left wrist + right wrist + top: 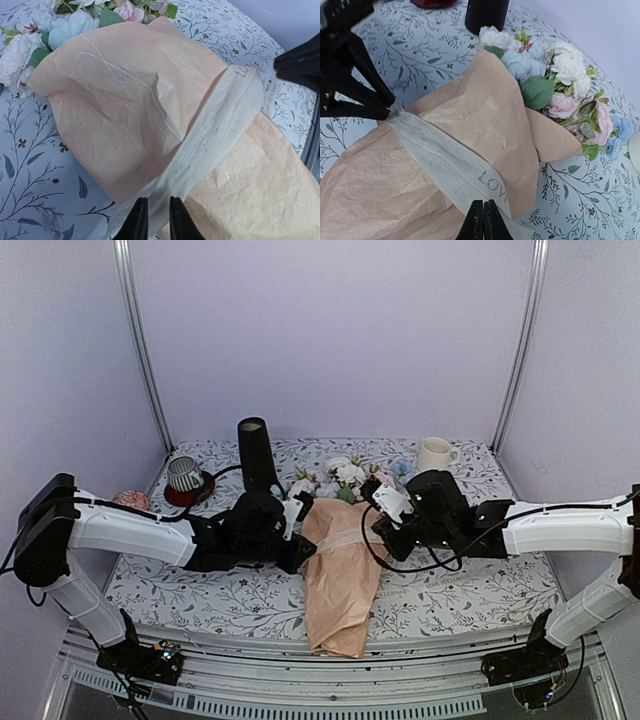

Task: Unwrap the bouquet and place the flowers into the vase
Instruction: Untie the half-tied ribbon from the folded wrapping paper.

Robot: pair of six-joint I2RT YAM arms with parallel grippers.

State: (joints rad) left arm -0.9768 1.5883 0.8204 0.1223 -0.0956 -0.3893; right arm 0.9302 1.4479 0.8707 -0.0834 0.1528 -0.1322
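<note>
The bouquet (340, 575) lies on the table with its peach paper wrap pointing toward me. A cream ribbon (340, 538) is bound across its middle. The flowers (345, 478), white, pink and light blue, stick out of the far end. My left gripper (305, 548) is at the ribbon's left end. In the left wrist view the ribbon (215, 135) runs into the narrow gap of this gripper (155, 200), which is part open. My right gripper (483, 202) is shut, tips together at the edge of the ribbon (445, 160). The black vase (255, 450) stands behind the left gripper.
A white mug (435, 453) stands at the back right. A striped cup on a red saucer (185, 478) stands at the back left, with a pink object (130, 500) near it. The tablecloth (470, 590) has a leaf print. Purple walls close in the table.
</note>
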